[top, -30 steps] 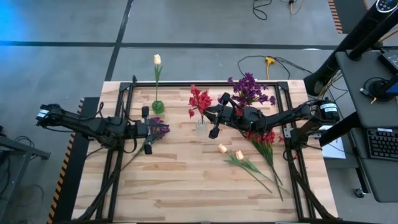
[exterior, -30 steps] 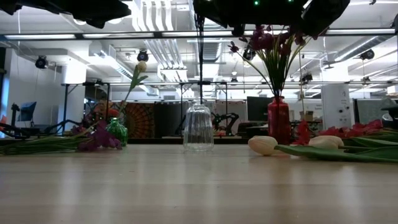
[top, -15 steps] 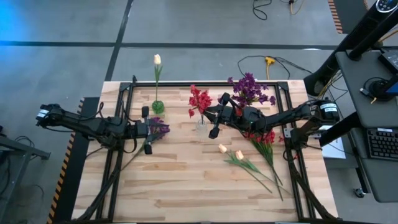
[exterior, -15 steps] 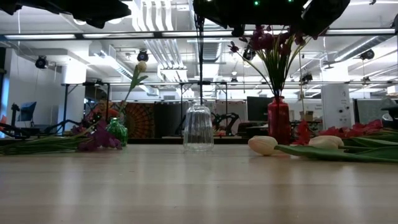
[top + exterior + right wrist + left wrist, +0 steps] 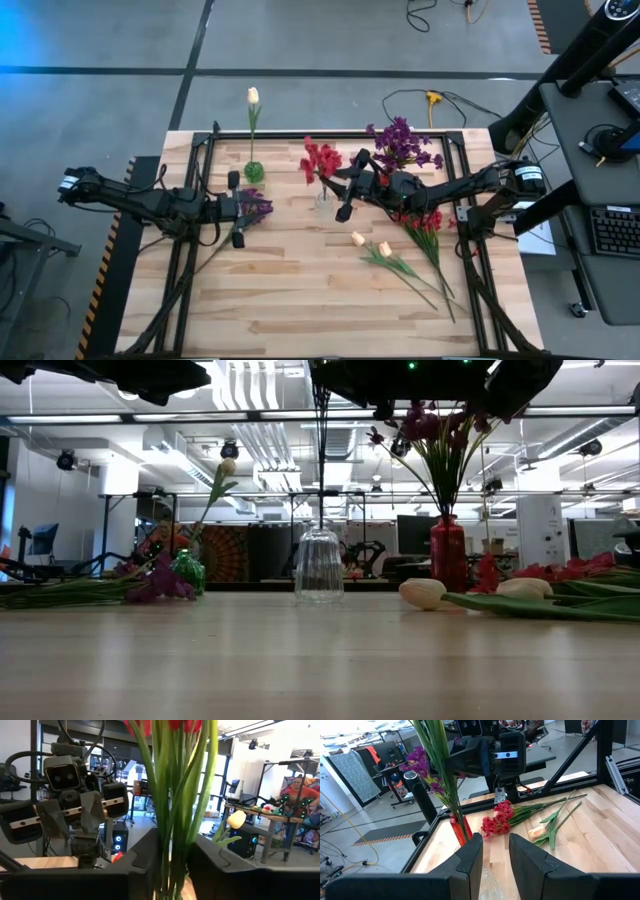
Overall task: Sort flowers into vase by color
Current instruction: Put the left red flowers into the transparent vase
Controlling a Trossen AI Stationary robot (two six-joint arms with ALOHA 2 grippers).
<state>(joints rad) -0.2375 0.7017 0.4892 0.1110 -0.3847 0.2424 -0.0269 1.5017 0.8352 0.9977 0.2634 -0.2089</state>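
My right gripper (image 5: 338, 181) is over the table's middle, opening around a bunch of red flowers (image 5: 320, 158) whose blossoms stand above the clear glass vase (image 5: 323, 199). In the low view their stems (image 5: 321, 460) hang down to the clear vase's mouth (image 5: 319, 532). My left gripper (image 5: 243, 208) hovers, narrowly open, over a purple flower (image 5: 257, 205) that lies flat on the table. A cream tulip (image 5: 253, 97) stands in the green vase (image 5: 254, 172). Purple flowers (image 5: 400, 143) stand in the red vase (image 5: 447, 552). My right gripper is letting go of the red flowers' green stems (image 5: 172, 820) between its two fingers, below the blossoms. The fingers come level from the table's right and lie across the stems. The bunch hangs roughly upright, lifted clear of the table, with its lower ends at the clear vase's mouth.
More red flowers (image 5: 426, 226) and two cream tulips (image 5: 371, 245) lie on the table's right half, stems toward the near right corner. A black frame (image 5: 300, 135) runs along the table's edges. Bare wood spreads across the near half (image 5: 300, 300).
The red blossoms at my right gripper have shifted slightly toward the table's left, and the stems have sunk a little toward the clear vase's mouth. My left arm has kept still.
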